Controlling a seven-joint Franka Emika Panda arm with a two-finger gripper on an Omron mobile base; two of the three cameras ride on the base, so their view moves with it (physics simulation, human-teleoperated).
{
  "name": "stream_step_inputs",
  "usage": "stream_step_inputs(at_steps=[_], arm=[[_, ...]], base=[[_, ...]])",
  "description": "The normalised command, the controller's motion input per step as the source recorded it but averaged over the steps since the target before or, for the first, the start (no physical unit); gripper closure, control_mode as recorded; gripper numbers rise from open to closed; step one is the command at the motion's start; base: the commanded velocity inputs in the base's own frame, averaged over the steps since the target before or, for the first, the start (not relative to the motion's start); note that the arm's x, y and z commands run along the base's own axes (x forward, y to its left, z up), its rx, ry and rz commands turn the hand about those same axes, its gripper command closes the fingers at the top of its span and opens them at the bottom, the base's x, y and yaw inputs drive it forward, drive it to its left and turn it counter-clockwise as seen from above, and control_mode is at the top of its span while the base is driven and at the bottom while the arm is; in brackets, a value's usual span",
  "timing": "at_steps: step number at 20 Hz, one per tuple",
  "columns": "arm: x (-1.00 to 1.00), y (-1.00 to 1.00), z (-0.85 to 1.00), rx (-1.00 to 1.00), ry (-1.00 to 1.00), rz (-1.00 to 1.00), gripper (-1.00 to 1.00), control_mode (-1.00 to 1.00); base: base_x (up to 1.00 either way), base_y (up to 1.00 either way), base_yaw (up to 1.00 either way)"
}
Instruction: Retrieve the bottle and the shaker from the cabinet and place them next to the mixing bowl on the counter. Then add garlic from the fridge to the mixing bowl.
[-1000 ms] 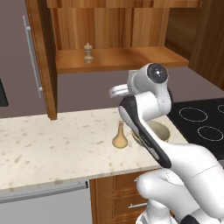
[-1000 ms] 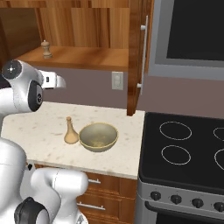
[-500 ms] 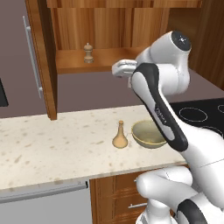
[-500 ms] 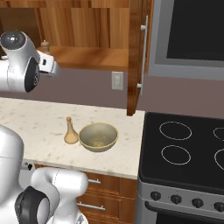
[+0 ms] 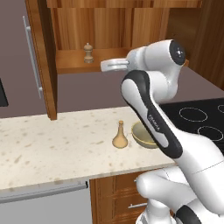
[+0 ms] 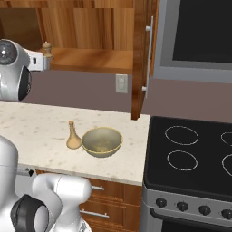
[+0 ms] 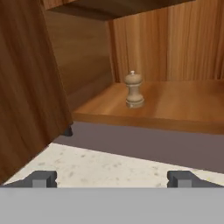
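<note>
The gripper [image 7: 112, 178] hangs wide open facing the shaker [image 7: 134, 89] on the cabinet shelf [image 7: 183, 107] (nothing held), bottle [image 5: 120, 135] beside the mixing bowl [image 6: 101, 141].

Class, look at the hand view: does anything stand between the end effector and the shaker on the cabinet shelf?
Nothing visible does. The shaker stands alone and upright on the shelf, straight ahead of the open end effector, with bare shelf around it and the door off to one side.
</note>
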Motion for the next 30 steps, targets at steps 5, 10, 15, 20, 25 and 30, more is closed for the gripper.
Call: stream_step_inputs(at_steps=[5,10,15,20,25,30], arm=[[0.0,0.03,0.38,-0.08,0.01,0.09,-1.0,-1.0],[0.0,-0.06,0.17,-0.12,0.22,0.01,-1.0,-1.0],[0.05,0.0,-0.02,-0.07,0.2,0.0,-1.0,-1.0],[0.28,0.02,-0.08,0.0,0.0,0.0,-1.0,-1.0],[0.55,0.0,-0.28,-0.03,0.0,-0.02,-1.0,-1.0],[0.48,0.01,-0.12,-0.01,0.0,-0.03,-1.0,-1.0]], base=[[0.0,0.0,0.0],[0.0,0.0,0.0],[0.0,0.0,0.0],[0.0,0.0,0.0],[0.0,0.0,0.0],[0.0,0.0,0.0]])
